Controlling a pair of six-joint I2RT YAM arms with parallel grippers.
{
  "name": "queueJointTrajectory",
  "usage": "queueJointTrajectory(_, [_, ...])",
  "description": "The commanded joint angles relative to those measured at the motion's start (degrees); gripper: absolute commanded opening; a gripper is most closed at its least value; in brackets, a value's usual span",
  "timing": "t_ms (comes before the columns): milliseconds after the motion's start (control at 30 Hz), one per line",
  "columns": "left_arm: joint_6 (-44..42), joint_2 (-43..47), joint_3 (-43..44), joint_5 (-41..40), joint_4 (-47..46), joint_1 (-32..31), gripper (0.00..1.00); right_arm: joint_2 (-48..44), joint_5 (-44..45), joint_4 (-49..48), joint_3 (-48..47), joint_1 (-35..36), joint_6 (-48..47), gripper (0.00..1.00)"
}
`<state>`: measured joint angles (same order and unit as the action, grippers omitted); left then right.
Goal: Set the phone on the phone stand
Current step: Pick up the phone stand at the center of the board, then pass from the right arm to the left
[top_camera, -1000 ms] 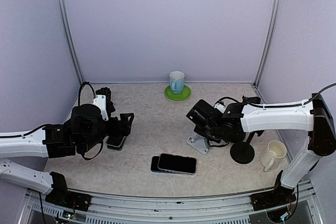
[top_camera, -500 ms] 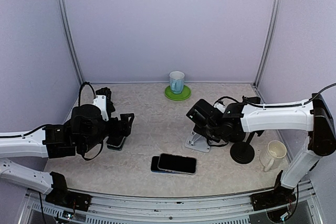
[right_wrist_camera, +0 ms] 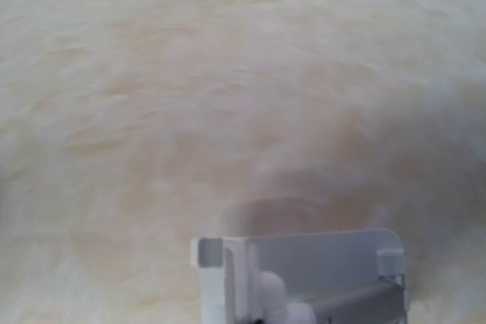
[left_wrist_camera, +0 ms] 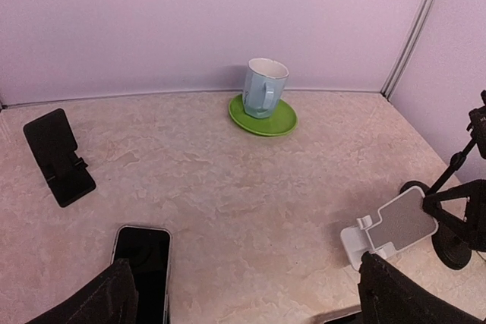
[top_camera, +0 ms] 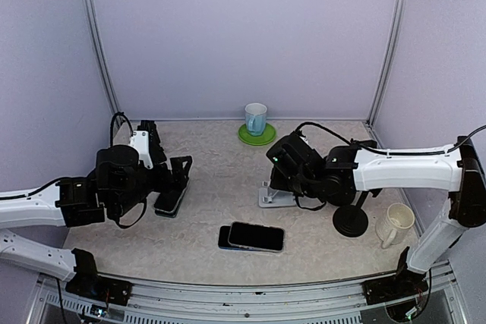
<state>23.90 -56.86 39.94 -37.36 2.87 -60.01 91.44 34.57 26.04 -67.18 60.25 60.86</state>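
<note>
Your right gripper point(top_camera: 278, 187) is clenched on the white phone stand point(top_camera: 269, 197). The stand is near the middle of the tabletop point(top_camera: 220, 165), left of a black round-based stand point(top_camera: 351, 221). The views don't settle whether the white stand rests on the surface or is just clear of it. In the right wrist view its pale plate fills the lower centre, close to the lens.

Your left gripper point(top_camera: 181, 178) is spread wide and holds nothing. It hangs well above a dark phone point(top_camera: 168, 203) lying flat at the left of the tabletop. The left wrist view shows that phone between the two fingers point(left_wrist_camera: 99, 303), nearer the left one.

Two more phones point(top_camera: 253, 237) lie stacked near the front edge between the arms, well apart from both grippers. A black phone stand point(left_wrist_camera: 57, 158) stands at the far left.

At the back a pale blue mug point(top_camera: 256, 117) stands on a green saucer point(top_camera: 257, 137). A white mug point(top_camera: 395, 224) stands at the right.
</note>
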Motion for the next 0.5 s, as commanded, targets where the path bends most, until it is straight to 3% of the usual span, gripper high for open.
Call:
queueJointTrajectory(0, [-4.0,3.0,1.6,-0.6,-1.0,-0.3,0.99,-4.8,-1.4,-10.0,-1.3,1.7,-13.5,0.00])
queueJointTrajectory(167, [-8.5,8.1,-0.9,6.3,-5.2,-0.3,0.99,-8.4,-7.3,-17.5,0.7,1.9,-24.6,0.00])
queueJointTrajectory(300, [-13.4,12.3,-3.4,16.6,-10.5,-0.3,0.99,-11.0,-14.9,-22.1,2.6,1.9,-33.9,0.00])
queueJointTrajectory(467, [-17.2,12.5,-2.6,30.0,-10.1,-0.3,0.99,-13.3,-22.5,-23.3,3.5,1.9,-40.8,0.00])
